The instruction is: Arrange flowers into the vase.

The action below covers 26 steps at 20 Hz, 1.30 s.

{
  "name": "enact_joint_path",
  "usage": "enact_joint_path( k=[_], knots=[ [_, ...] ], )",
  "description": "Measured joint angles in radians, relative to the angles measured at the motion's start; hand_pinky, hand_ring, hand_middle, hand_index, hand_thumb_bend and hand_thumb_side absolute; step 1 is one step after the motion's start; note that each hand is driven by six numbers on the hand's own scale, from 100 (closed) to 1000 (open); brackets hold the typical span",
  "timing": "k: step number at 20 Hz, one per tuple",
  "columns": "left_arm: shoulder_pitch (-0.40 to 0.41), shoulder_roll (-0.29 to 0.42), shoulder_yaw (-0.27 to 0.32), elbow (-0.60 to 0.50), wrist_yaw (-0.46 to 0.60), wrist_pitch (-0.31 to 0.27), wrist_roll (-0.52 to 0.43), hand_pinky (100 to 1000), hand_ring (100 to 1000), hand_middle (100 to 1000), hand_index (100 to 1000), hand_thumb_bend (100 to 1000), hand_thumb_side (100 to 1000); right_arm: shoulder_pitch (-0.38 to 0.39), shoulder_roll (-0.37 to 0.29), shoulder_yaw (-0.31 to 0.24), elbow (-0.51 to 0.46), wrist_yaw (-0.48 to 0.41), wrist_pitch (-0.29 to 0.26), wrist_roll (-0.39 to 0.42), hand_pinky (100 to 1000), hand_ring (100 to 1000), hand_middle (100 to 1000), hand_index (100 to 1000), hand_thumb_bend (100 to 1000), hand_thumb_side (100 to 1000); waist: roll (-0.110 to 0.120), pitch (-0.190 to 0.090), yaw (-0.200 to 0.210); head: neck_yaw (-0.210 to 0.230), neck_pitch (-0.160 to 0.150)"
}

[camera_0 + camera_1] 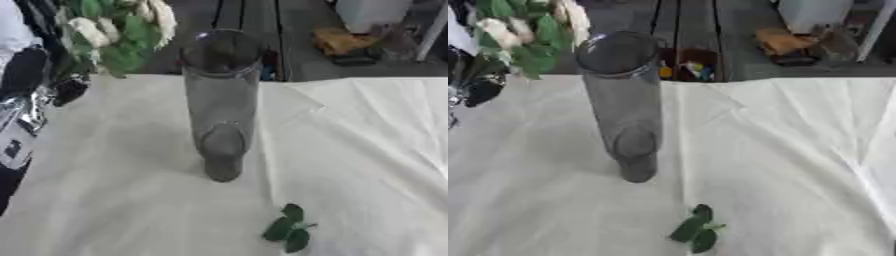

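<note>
The left hand (31, 75) holds the flowers (118, 30) by their bendy stems, beside the breakable glass vase (220, 100).

A tall, clear grey glass vase (623, 100) stands upright on the white cloth-covered table (780, 165). White flowers with green leaves (527, 35) are held by the left hand (479, 85) (dark, only partly seen) just beside its rim. A small green leafy sprig (696, 234) lies apart, nearer.

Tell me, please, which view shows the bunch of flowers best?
The left eye view: the flowers show with more white blooms and leaves, up left beside the vase. The right eye view crops them at its left corner.
</note>
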Motion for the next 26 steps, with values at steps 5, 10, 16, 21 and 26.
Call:
enact_joint_path(
  k=[5, 10, 16, 21, 26],
  knots=[
    [0.000, 0.007, 0.004, -0.045, 0.104, 0.007, 0.029, 100, 100, 100, 100, 100, 456, 0.003, 0.000, -0.002, 0.000, -0.005, 0.001, 0.002, 653, 684, 534, 753, 100, 1000, 0.000, -0.007, 0.003, -0.003, 0.000],
    [0.000, 0.009, 0.009, -0.099, 0.212, 0.019, 0.057, 100, 100, 100, 100, 100, 473, 0.007, 0.000, -0.005, 0.000, -0.009, 0.002, 0.006, 653, 684, 534, 753, 100, 1000, 0.001, -0.015, 0.007, -0.005, 0.000],
    [-0.016, 0.009, 0.017, -0.146, 0.361, 0.042, 0.087, 100, 100, 100, 100, 100, 501, 0.008, -0.001, -0.005, 0.000, -0.014, 0.002, 0.007, 654, 684, 534, 754, 100, 1000, 0.009, -0.029, 0.012, -0.009, 0.006],
    [-0.045, 0.009, 0.020, -0.179, 0.501, 0.059, 0.114, 100, 100, 100, 100, 100, 519, 0.017, -0.003, -0.006, 0.000, -0.020, 0.003, 0.009, 655, 685, 534, 754, 100, 1000, 0.020, -0.044, 0.013, -0.013, 0.024],
    [-0.084, 0.008, 0.019, -0.207, 0.619, 0.070, 0.155, 100, 100, 100, 100, 100, 535, 0.026, -0.011, -0.006, 0.000, -0.028, 0.005, 0.012, 655, 685, 534, 755, 100, 1000, 0.035, -0.059, 0.016, -0.014, 0.045]
  ],
)
